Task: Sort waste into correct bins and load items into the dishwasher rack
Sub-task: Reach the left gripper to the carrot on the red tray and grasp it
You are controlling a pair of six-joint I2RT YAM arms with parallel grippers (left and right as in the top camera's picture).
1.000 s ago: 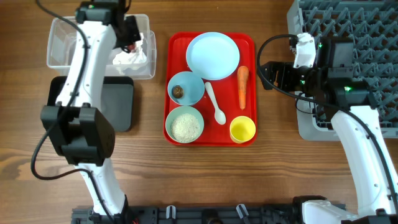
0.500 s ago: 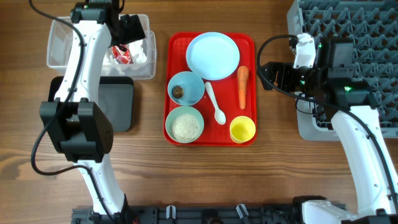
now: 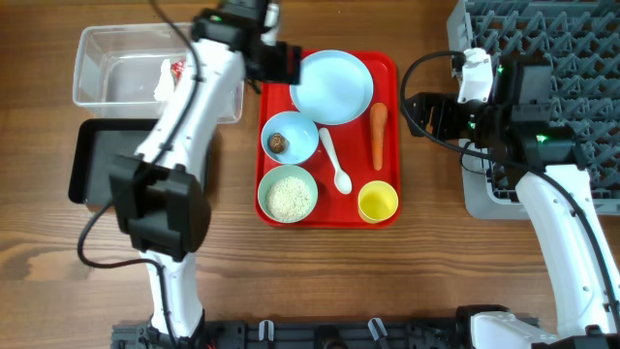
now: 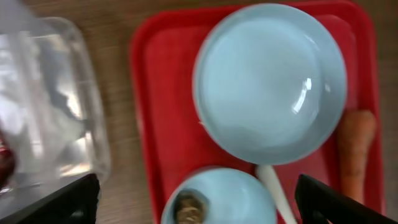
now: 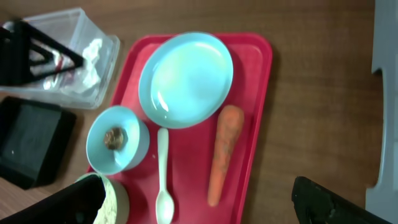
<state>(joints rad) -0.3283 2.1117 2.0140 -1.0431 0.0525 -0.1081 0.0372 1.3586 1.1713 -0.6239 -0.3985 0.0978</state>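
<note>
The left tool is hovering over the far left edge of the red tray, just beside the plate. In the wrist view its fingers are standing wide apart and gripping nothing. The right tool is hanging over the bare worktop between the red tray and the rack. Its fingers are likewise spread wide and empty.

The clear tub is sitting at the far left of the worktop. Crumpled napkins and a red wrapper are lying inside it, toward its right end. The black tray is lying just in front of the tub, partly hidden under the left arm.

On the red tray, the plate is resting at the far end. The carrot is lying lengthwise along the right side, just beside the plate. The blue bowl is sitting in front of the plate on the left, with the brown lump lying inside it. The green bowl is sitting in the near left corner, holding the rice. The cup is standing in the near right corner. The spoon is lying between the bowls and the carrot.

The rack is sitting at the far right, running out of view.
</note>
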